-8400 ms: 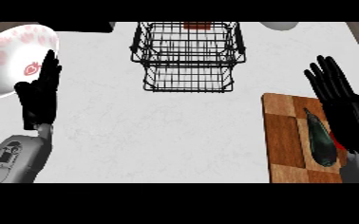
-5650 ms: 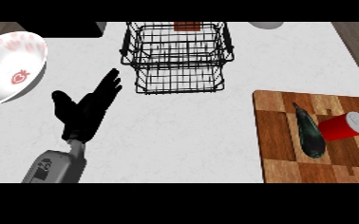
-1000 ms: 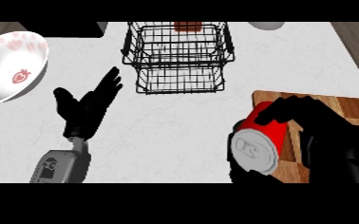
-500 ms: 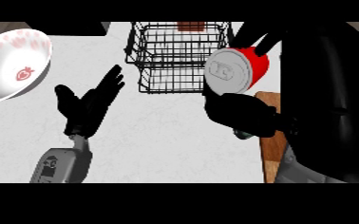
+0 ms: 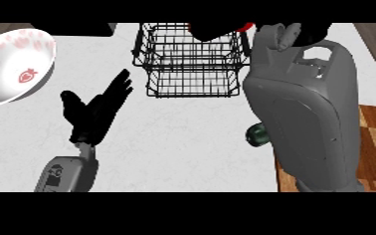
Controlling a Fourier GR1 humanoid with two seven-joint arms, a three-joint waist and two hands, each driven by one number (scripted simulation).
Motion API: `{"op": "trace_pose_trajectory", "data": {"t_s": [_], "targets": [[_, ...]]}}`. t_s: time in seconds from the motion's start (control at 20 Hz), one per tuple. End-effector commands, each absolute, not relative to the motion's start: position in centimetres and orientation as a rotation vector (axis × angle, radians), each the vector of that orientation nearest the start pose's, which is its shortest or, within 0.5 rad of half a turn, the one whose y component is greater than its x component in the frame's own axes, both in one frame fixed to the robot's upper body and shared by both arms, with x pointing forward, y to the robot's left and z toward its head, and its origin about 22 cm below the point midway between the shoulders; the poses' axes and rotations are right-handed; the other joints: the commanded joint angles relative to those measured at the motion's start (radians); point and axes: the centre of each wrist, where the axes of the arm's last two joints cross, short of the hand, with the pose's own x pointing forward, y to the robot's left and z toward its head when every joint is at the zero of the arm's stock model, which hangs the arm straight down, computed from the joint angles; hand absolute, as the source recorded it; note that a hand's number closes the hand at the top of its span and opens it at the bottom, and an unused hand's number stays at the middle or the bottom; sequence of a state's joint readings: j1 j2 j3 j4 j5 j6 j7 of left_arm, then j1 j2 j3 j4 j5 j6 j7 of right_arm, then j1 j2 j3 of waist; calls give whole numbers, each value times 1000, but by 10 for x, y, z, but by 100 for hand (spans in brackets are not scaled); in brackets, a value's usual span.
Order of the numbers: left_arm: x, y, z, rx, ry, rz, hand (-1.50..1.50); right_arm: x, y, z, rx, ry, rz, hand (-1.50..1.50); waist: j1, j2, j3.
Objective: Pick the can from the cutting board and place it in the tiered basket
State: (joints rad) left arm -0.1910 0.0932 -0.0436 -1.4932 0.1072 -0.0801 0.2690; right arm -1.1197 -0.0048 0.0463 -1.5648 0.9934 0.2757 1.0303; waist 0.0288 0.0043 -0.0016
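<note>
The black wire tiered basket (image 5: pixel 187 74) stands at the back middle of the white counter. My right forearm (image 5: pixel 305 109) reaches across it, and my right hand (image 5: pixel 217 30) hovers over the basket's top tier at the far edge. Its fingers are curled round the red can (image 5: pixel 247 26), of which only a red sliver shows. The wooden cutting board (image 5: pixel 365 129) lies at the right, mostly hidden by the forearm. My left hand (image 5: pixel 95 110) rests open on the counter left of the basket.
A dark green vegetable (image 5: pixel 257 134) lies at the board's left edge beside my forearm. A white bowl with strawberry prints (image 5: pixel 26 62) sits at the far left. A dark object (image 5: pixel 92 28) lies at the back left.
My right hand has carried the can up and away from the board to above the basket's far top. The forearm now covers most of the board. The left hand stays put.
</note>
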Motion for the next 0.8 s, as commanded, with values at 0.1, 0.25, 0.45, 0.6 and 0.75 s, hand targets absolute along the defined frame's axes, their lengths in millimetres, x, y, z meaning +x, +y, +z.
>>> {"op": "trace_pose_trajectory", "data": {"t_s": [0.1, 0.25, 0.45, 0.6, 0.75], "targets": [[282, 202, 35, -138, -1401, -176, 0, 366, -54, 303, -958, -1507, 402, 150, -1, 1, 1], [278, 229, 40, -143, -1387, -194, 0, 379, -40, 290, -949, -1508, 401, 150, 2, 0, 1], [291, 223, 30, -128, -1405, -155, 0, 408, -31, 272, -911, -1498, 352, 150, 14, 7, 0], [289, 211, 36, -162, -1408, -216, 0, 409, -41, 271, -731, -1532, 157, 150, 42, 12, 1], [296, 197, 38, -160, -1405, -204, 0, 425, -43, 243, -656, -1568, 173, -150, 46, 19, 1]]}}
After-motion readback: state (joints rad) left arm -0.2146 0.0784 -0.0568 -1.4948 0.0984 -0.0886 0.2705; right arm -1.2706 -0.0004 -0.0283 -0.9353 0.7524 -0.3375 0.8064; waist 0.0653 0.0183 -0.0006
